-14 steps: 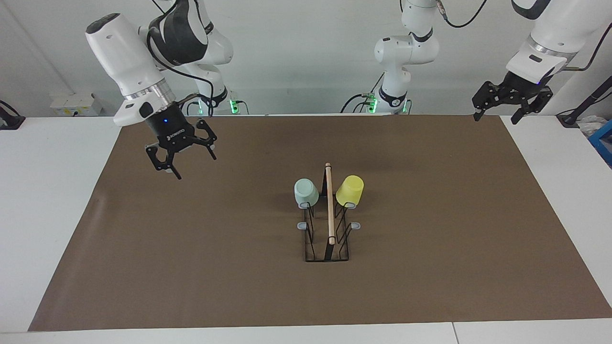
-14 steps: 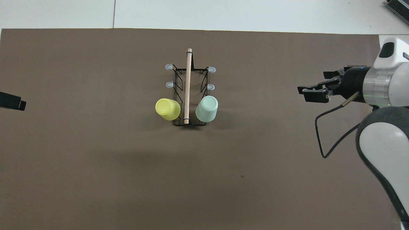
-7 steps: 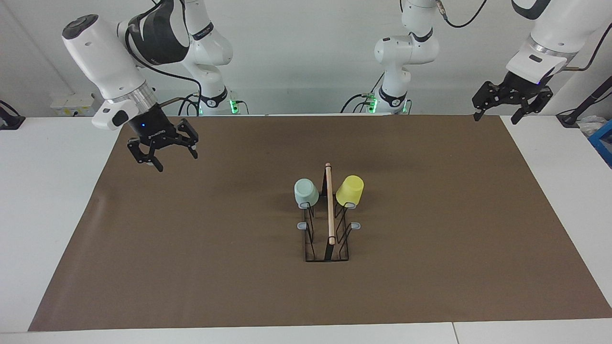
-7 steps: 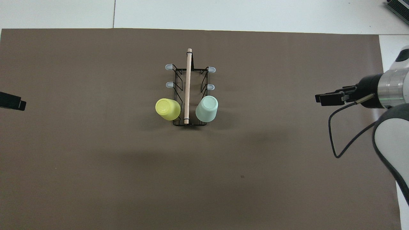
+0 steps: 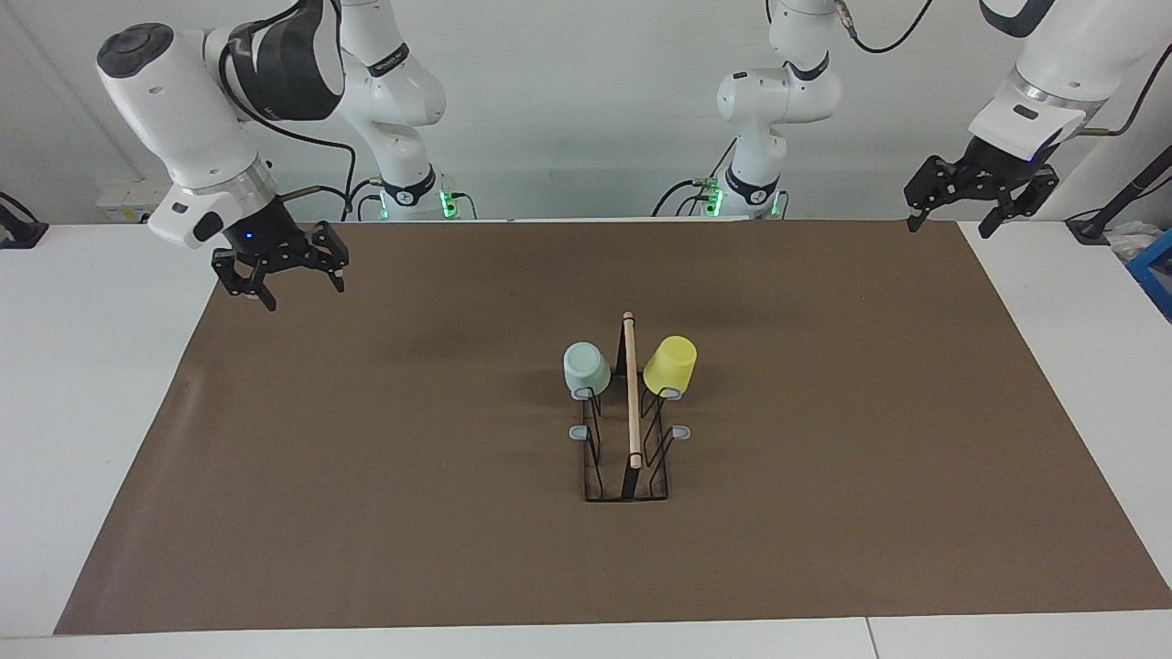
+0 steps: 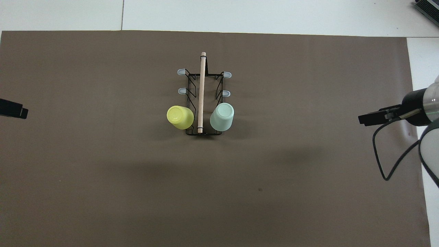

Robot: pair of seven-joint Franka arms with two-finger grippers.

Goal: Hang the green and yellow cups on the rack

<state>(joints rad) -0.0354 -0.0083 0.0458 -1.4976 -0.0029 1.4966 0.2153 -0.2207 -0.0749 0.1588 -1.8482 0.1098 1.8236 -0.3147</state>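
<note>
Cups, green (image 5: 586, 368) and yellow (image 5: 670, 364), hang on rack (image 5: 628, 458), well apart from both empty, spread grippers: right (image 5: 286, 277), left (image 5: 952, 212).

White table (image 5: 110, 384), brown mat (image 5: 412, 458), rack (image 5: 626, 458)

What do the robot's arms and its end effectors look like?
Both arms are smooth glossy white with rounded black joints and a silver metal ring at the wrist. Each ends in a black two-finger end effector made of skeletal links: the right end effector shows a small blue light on its black body, and the left end effector looks alike. Thin black cables loop along both arms.
</note>
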